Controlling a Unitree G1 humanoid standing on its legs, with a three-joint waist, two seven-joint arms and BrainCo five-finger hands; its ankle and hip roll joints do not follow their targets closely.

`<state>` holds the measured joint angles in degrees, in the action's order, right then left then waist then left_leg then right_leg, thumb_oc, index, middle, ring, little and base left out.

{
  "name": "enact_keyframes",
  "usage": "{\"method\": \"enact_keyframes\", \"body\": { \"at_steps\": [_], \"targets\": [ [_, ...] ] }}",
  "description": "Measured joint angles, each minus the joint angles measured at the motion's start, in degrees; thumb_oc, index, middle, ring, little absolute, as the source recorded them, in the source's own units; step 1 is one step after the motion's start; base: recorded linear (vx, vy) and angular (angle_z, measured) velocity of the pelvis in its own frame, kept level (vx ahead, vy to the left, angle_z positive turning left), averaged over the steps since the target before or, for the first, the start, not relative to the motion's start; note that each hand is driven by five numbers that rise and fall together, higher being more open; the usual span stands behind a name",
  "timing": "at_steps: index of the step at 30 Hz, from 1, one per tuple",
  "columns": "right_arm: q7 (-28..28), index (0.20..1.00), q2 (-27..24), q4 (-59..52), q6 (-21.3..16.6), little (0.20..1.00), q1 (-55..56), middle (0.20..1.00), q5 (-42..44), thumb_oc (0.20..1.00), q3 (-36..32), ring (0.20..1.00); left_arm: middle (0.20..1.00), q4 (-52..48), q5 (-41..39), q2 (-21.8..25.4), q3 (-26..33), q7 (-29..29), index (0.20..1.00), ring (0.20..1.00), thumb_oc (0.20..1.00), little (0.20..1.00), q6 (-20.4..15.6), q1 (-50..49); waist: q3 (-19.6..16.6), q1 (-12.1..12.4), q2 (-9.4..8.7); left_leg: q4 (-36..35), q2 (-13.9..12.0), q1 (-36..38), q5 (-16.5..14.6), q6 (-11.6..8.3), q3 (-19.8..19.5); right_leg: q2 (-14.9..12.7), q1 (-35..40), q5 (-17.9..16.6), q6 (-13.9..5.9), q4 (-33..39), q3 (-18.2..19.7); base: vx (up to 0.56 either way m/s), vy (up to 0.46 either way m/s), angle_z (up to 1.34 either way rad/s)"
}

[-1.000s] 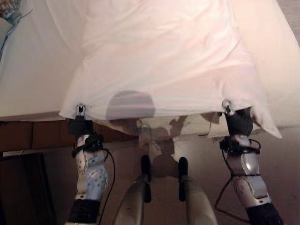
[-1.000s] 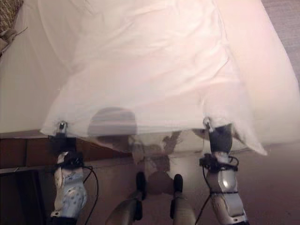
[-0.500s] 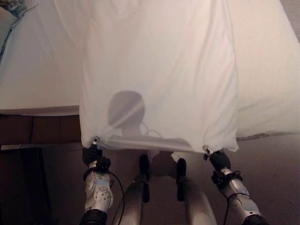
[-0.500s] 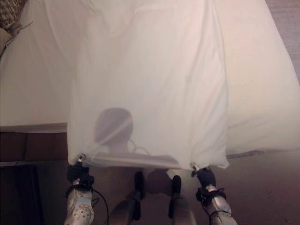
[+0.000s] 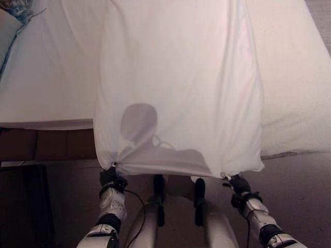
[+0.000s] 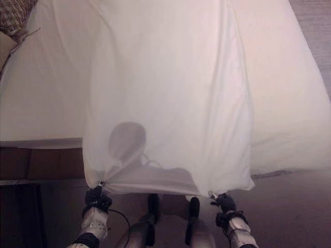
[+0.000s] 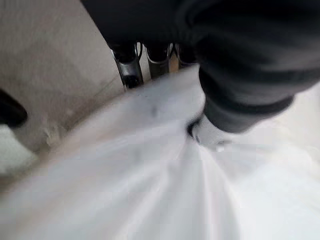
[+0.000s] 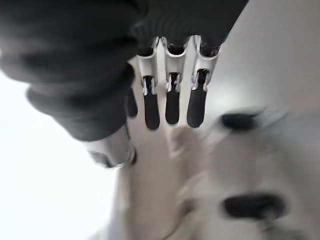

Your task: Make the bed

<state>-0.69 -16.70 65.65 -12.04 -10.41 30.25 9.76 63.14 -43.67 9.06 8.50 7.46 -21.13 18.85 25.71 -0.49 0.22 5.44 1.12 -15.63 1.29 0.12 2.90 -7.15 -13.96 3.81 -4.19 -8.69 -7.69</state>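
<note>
A white sheet (image 5: 176,88) lies lengthwise over the bed (image 5: 41,82), and its near edge hangs past the bed's side towards me. My left hand (image 5: 110,179) grips the sheet's near left corner; in the left wrist view the thumb (image 7: 212,132) pinches the white cloth (image 7: 150,190) against the fingers (image 7: 128,67). My right hand (image 5: 238,185) holds the near right corner, and in the right wrist view the white cloth (image 8: 45,195) shows beside the thumb (image 8: 112,150) and fingers (image 8: 171,102). The edge between the two hands sags slightly.
A patterned pillow (image 6: 13,15) sits at the bed's far left corner. The brown wooden bed frame (image 5: 51,145) runs below the mattress on the left, with a dark object (image 5: 23,206) on the floor beneath it. Carpet (image 5: 300,196) spreads to the right.
Both hands have drawn the sheet's near edge back towards me and down past the bed's side. The sheet has gone from bunched and wide to stretched long and narrow.
</note>
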Motion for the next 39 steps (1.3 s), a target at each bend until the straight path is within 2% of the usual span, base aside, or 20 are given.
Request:
{"method": "enact_keyframes", "body": {
  "at_steps": [4, 7, 9, 14, 15, 18, 23, 28, 29, 30, 31, 33, 36, 39],
  "targets": [
    [-0.9, 1.000, 0.0, 2.5, 0.8, 1.000, 4.4, 1.000, -1.0, 1.000, -0.3, 1.000, 1.000, 4.7, 1.0, 0.1, 1.3, 0.6, 1.000, 1.000, 1.000, 1.000, 2.2, -3.0, -2.7, 0.0, 0.11, -0.3, -0.2, 0.2, 0.0, 0.00, 0.0, 0.3, 0.9, -0.6, 0.13, 1.7, -0.6, 0.01, -0.004, 0.03],
    [-1.0, 1.000, 0.1, 2.8, 1.0, 1.000, 5.6, 1.000, -3.4, 1.000, -0.3, 1.000, 1.000, 8.4, 4.4, 0.6, 1.5, 1.0, 1.000, 1.000, 1.000, 1.000, 4.0, -11.0, -3.4, 0.3, 0.21, -0.5, -0.5, 0.4, 0.0, -0.10, -0.2, 0.9, 2.1, -1.7, 0.29, 3.6, -1.0, 0.01, -0.020, 0.05],
    [-1.2, 1.000, 0.1, 3.3, 1.1, 1.000, 6.1, 1.000, -5.9, 1.000, -0.3, 1.000, 1.000, 8.9, 8.3, 1.1, -0.9, 1.2, 1.000, 1.000, 1.000, 1.000, 4.8, -16.1, -3.7, 0.5, 0.42, -0.9, -0.6, 0.4, 0.2, -0.38, -0.6, 0.9, 2.7, -1.9, 0.36, 4.4, -1.8, 0.02, -0.020, 0.16],
    [-1.3, 1.000, 0.2, 4.3, 1.2, 1.000, 6.5, 1.000, -8.3, 1.000, -0.4, 1.000, 1.000, 7.9, 15.1, 1.9, -6.0, 1.3, 1.000, 1.000, 1.000, 1.000, 5.4, -21.3, -5.9, 2.9, 0.56, -2.9, -0.6, 0.8, 1.2, -0.82, -1.4, 0.8, 2.6, -1.9, 0.23, 4.4, -2.4, 0.02, -0.011, 0.11],
    [-1.3, 1.000, 0.3, 3.8, 1.2, 1.000, 6.4, 1.000, -8.4, 1.000, -0.3, 1.000, 1.000, 6.4, 16.8, 2.3, -8.4, 0.9, 1.000, 1.000, 1.000, 1.000, 5.5, -21.8, -6.4, 3.1, 0.48, -3.1, -0.6, 1.0, 1.4, -0.86, -1.5, 0.8, 2.6, -1.9, 0.19, 4.2, -2.5, 0.00, 0.000, 0.00],
    [-1.3, 1.000, 0.2, 2.6, 1.2, 1.000, 6.5, 1.000, -8.4, 1.000, -0.3, 1.000, 1.000, 2.9, 18.6, 2.9, -9.9, 0.5, 1.000, 1.000, 1.000, 1.000, 5.3, -22.0, -7.0, 3.0, 0.38, -3.2, -0.6, 0.9, 1.5, -0.80, -1.5, 0.8, 2.4, -1.8, 0.19, 4.0, -2.5, 0.00, -0.013, 0.00],
    [-2.6, 1.000, -0.9, -8.2, 0.7, 1.000, 7.9, 1.000, -8.4, 1.000, -0.3, 1.000, 1.000, -12.0, 26.8, 7.8, -17.6, -0.3, 1.000, 1.000, 1.000, 1.000, 3.8, -22.7, -7.0, 2.8, 0.38, -4.0, -0.4, 0.8, 2.5, -0.60, -1.9, 0.9, 2.0, -2.0, 0.40, 4.0, -2.9, 0.00, -0.019, 0.03],
    [-1.9, 1.000, -4.5, -21.0, -2.2, 1.000, 7.5, 1.000, -8.3, 1.000, 1.4, 1.000, 1.000, -21.1, 30.7, 13.3, -25.2, -2.2, 1.000, 1.000, 1.000, 1.000, 1.1, -19.0, -6.9, 2.7, 0.31, -4.0, -0.3, -0.3, 2.7, -0.41, -1.7, 0.8, 0.9, -2.2, 0.38, 3.9, -2.9, -0.02, 0.002, 0.00],
    [-1.6, 1.000, -4.9, -21.6, -2.4, 1.000, 6.9, 1.000, -8.2, 1.000, 1.8, 1.000, 1.000, -21.5, 31.1, 13.8, -26.1, -2.8, 1.000, 1.000, 1.000, 1.000, 0.9, -18.0, -6.9, 2.6, 0.28, -4.0, -0.2, -0.4, 2.7, -0.36, -1.6, 0.8, 0.8, -2.3, 0.35, 3.9, -2.9, -0.04, 0.001, -0.02],
    [-0.4, 1.000, -6.5, -23.1, -3.1, 1.000, 5.4, 1.000, -8.1, 1.000, 4.0, 1.000, 1.000, -22.5, 31.8, 16.0, -29.8, -3.9, 1.000, 1.000, 1.000, 1.000, 0.1, -15.4, -6.9, 2.8, 0.23, -4.0, -0.2, -0.9, 2.7, -0.33, -1.6, 0.7, 0.3, -2.3, 0.33, 3.8, -2.8, 0.00, 0.000, 0.00],
    [0.0, 1.000, -6.5, -23.1, -3.4, 1.000, 4.9, 1.000, -8.1, 1.000, 4.0, 1.000, 1.000, -22.8, 31.9, 16.1, -29.7, -4.3, 1.000, 1.000, 1.000, 1.000, -0.4, -15.0, -6.9, 2.8, 0.18, -4.0, -0.2, -1.0, 2.7, -0.33, -1.6, 0.7, 0.2, -2.3, 0.33, 3.8, -2.9, -0.05, -0.009, -0.02],
    [1.2, 1.000, -7.5, -23.9, -3.7, 1.000, 3.0, 1.000, -7.5, 1.000, 6.2, 1.000, 1.000, -25.4, 31.7, 17.7, -33.0, -5.6, 1.000, 1.000, 1.000, 1.000, -0.5, -12.3, -6.6, 2.6, -0.07, -3.9, -0.1, -1.5, 2.8, -0.19, -1.5, 0.7, -0.4, -2.3, 0.30, 3.6, -2.7, -0.10, -0.002, -0.03],
    [4.1, 1.000, -9.2, -22.4, -3.8, 1.000, -4.2, 1.000, -5.3, 1.000, 13.1, 1.000, 1.000, -27.2, 32.2, 22.2, -43.9, -8.9, 1.000, 1.000, 1.000, 1.000, -1.9, -2.7, -4.5, 2.7, -0.51, -2.5, -0.2, -3.3, 2.9, -0.18, -1.5, 0.6, -2.4, -2.0, 0.33, 1.9, -2.4, -0.06, 0.007, 0.00],
    [6.2, 1.000, -9.0, -22.4, -3.1, 1.000, -11.3, 1.000, -2.4, 1.000, 16.2, 1.000, 1.000, -27.4, 31.1, 22.9, -47.3, -12.9, 1.000, 1.000, 1.000, 1.000, -1.7, 4.9, -1.6, 2.4, -0.58, -1.4, -0.1, -5.2, 2.9, -0.09, -1.3, 0.3, -4.9, -1.9, 0.34, -0.1, -2.3, -0.08, 0.007, -0.04]
  ]
}}
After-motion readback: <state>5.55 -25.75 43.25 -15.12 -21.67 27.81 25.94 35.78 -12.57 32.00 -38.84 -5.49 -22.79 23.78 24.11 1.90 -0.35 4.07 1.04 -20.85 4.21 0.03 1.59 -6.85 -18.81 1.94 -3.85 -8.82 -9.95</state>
